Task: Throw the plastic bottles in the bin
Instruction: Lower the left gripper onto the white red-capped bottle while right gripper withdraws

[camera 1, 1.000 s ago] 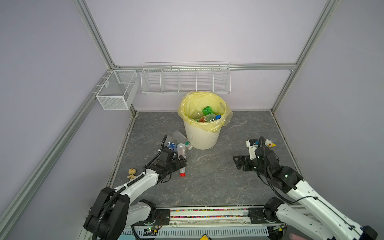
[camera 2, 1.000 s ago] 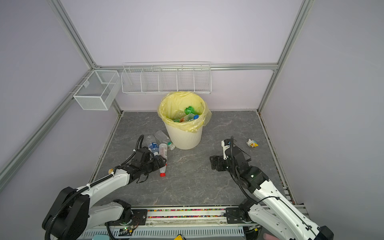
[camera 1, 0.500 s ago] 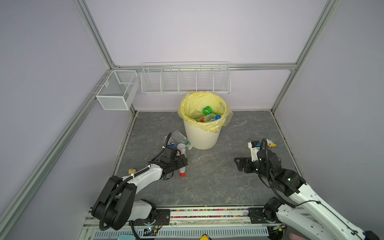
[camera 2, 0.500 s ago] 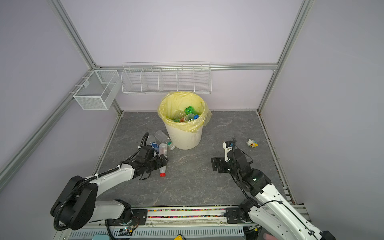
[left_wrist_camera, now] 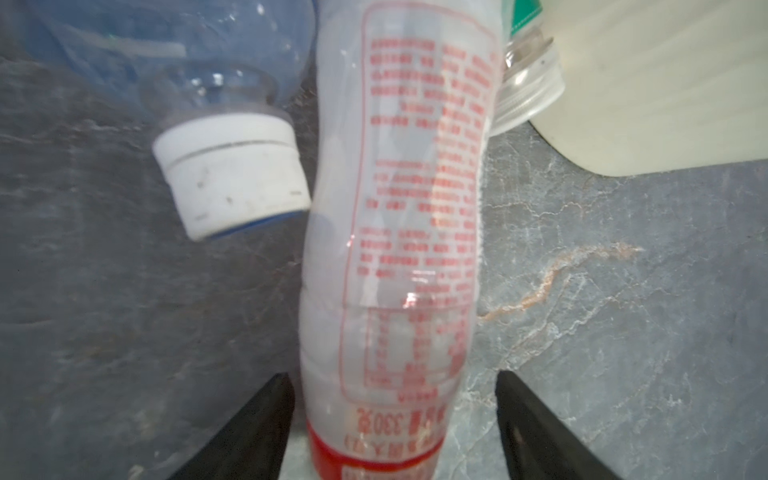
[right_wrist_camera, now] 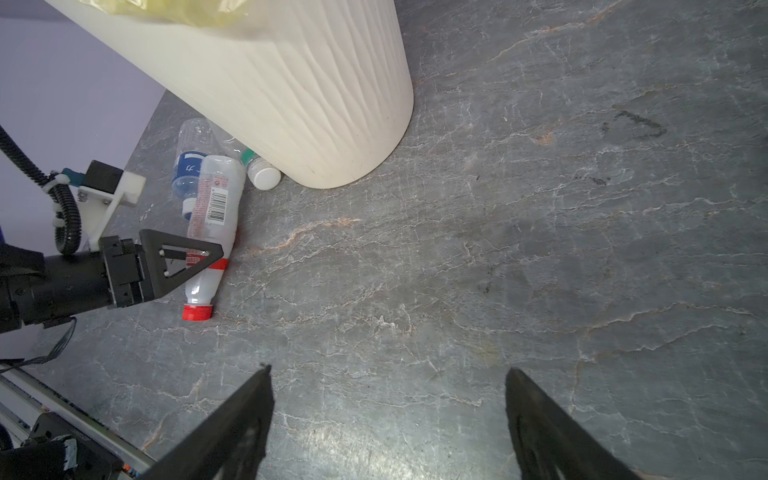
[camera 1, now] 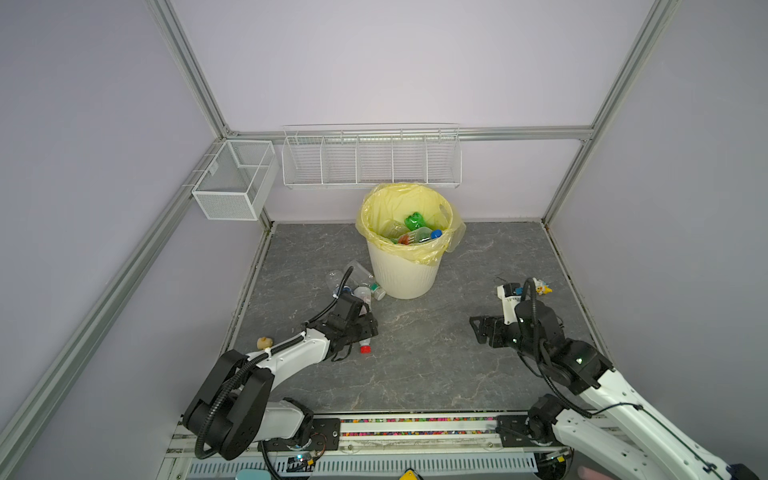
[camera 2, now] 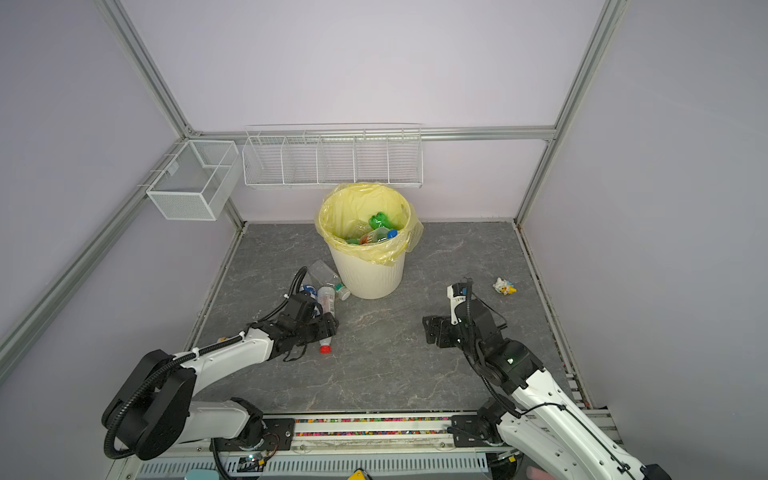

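Down low on the left of the grey marbled floor (right_wrist_camera: 540, 208), the left gripper (left_wrist_camera: 394, 376), jaws spread astride a lying clear bottle with red print (left_wrist_camera: 399, 208): one finger right against its side, a gap at the other, so not yet pinched. Red cap (right_wrist_camera: 198, 311) pointing toward the near edge, base toward the far side. Just beside it on the left, a clear bottle with a blue label (right_wrist_camera: 187, 174) and a white cap. A little farther off, lying against the foot of the bin (camera 1: 403, 274), a third bottle with a green band (right_wrist_camera: 262, 172) and a white cap. Inside the bin's yellow liner (camera 1: 374, 216), more bottles (camera 1: 413, 222), one green, one blue-capped. Well apart on the right, the right gripper (right_wrist_camera: 388, 372), jaws wide apart above bare floor. Beyond it to the far right, a small yellow toy figure (camera 1: 542, 286); a second toy figure (camera 1: 264, 343) near the left arm. On the far wall, white wire baskets (camera 1: 370, 166).
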